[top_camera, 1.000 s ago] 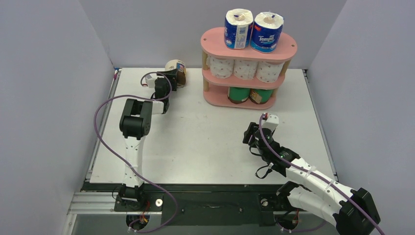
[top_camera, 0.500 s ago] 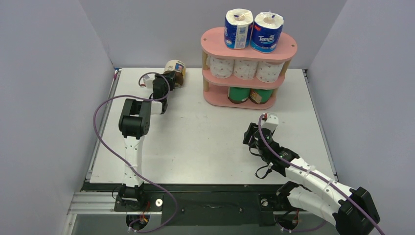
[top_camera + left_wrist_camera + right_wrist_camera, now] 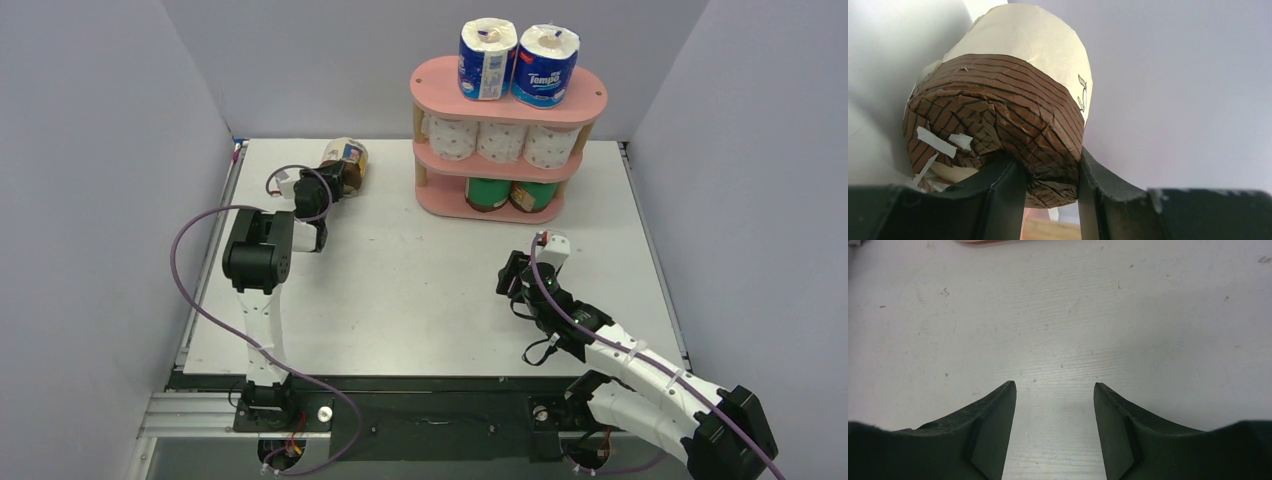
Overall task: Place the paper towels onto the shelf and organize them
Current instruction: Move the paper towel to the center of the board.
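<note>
— How far along are you?
— Seven rolls (image 3: 500, 142) sit on the shelf (image 3: 598, 97). My left gripper (image 3: 1049, 172) pinches the last cream-wrapped roll (image 3: 1013, 100), upper left of the top view; my right gripper (image 3: 1054, 390) hangs open, empty.

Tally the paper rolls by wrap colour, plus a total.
Blue-white printed rolls: 2
White rolls: 3
Green-wrapped rolls: 2
Cream-and-brown roll, gripped in the left claw: 1
Total: 8
</note>
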Motion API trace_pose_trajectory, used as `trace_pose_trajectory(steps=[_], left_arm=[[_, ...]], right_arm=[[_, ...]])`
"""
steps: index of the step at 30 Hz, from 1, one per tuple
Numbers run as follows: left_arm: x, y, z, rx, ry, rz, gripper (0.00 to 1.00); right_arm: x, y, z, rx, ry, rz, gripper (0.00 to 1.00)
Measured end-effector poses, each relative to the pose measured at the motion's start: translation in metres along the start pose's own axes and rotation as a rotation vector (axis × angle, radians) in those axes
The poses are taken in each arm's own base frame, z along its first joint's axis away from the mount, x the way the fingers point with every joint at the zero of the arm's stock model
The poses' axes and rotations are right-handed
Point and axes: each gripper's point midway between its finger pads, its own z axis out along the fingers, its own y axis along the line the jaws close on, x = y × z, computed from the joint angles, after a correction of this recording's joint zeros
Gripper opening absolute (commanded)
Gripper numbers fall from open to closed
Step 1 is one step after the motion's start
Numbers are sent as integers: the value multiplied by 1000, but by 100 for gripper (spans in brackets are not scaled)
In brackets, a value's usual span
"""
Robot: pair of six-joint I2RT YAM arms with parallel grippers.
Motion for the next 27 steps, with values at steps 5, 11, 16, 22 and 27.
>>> trace_pose_trajectory(steps=[5,11,16,22,27], left_arm=[[-2,3,-48,-22,38,-27,29],[18,0,-113,-43,177,-20,28],[46,-11,-165,-29,340,3,27],[90,-24,-225,8,600,76,28],[118,-19,-277,8,799,149,30]], right_arm=[[-2,2,-2,-11,-6,3,54],[0,5,-2,-35,9,-10,54],[0,9,-4,-60,17,-9,54],[-13,19,-13,-107,-2,-1,56],[-18,31,-17,-171,6,1,59]])
